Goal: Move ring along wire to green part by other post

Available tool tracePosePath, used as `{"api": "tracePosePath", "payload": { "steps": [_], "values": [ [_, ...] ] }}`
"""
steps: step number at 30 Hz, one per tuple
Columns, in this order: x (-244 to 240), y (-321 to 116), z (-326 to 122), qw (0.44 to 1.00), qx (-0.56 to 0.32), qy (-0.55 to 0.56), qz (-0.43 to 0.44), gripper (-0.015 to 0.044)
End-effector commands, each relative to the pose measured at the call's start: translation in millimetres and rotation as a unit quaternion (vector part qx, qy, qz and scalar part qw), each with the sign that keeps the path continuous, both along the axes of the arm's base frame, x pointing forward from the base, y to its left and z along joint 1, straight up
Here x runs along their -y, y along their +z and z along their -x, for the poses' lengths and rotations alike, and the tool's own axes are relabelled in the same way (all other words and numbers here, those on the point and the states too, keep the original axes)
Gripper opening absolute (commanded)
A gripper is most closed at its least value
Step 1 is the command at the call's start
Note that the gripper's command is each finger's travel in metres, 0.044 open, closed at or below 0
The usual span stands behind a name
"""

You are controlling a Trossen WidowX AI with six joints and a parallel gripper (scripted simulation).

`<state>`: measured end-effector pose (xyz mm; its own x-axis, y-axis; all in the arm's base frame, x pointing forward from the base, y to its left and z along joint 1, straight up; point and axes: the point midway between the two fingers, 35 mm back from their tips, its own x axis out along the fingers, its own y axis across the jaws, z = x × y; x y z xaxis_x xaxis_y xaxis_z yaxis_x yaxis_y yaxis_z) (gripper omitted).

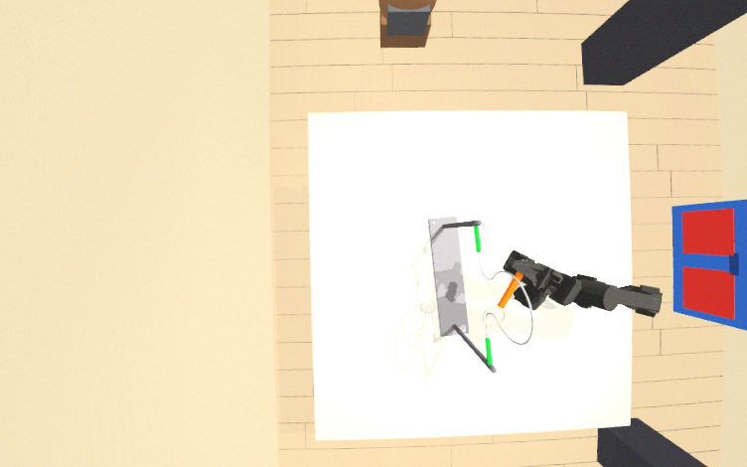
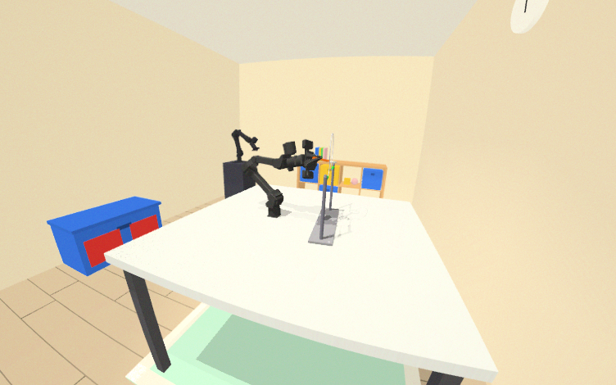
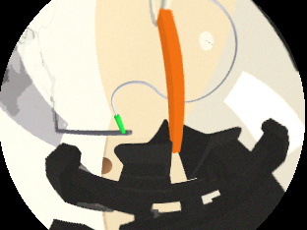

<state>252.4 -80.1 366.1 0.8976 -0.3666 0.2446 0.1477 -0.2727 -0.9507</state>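
My gripper (image 1: 520,275) (image 2: 319,158) (image 3: 168,122) is shut on the end of the orange handle (image 1: 509,290) (image 3: 173,74). The handle points away from the fingers to the pale ring, which is cut off at the top of the wrist view. In the top view the ring is a faint circle at the small bend of the grey wire (image 1: 532,313) (image 3: 236,44), near the lower green part (image 1: 488,351). The wire seems to pass through it; contact cannot be told. The other green part (image 1: 478,238) is at the upper post (image 1: 461,225).
The lower post (image 1: 472,344) and the upper one rise from a grey base plate (image 1: 447,252) (image 2: 315,237) on the white table (image 1: 364,165) (image 2: 254,254). The wire's large loop passes close to the handle and gripper in the top view. A blue and red cabinet (image 2: 104,215) stands beyond the table.
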Motion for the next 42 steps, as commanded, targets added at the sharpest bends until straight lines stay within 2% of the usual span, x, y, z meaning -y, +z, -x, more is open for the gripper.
{"api": "tracePosePath", "payload": {
  "steps": [1,21,36,42],
  "values": [
    [3.7,-15.3,0.1,0.999,-0.004,-0.002,-0.047,-0.015],
    [-5.2,-93.4,0.0,0.956,-0.026,-0.001,-0.291,-0.015],
    [-36.5,-144.4,2.1,0.884,-0.042,0.001,-0.465,-0.015],
    [-51.8,-164.1,-6.2,0.846,-0.035,0.038,-0.53,-0.015]
  ]
}}
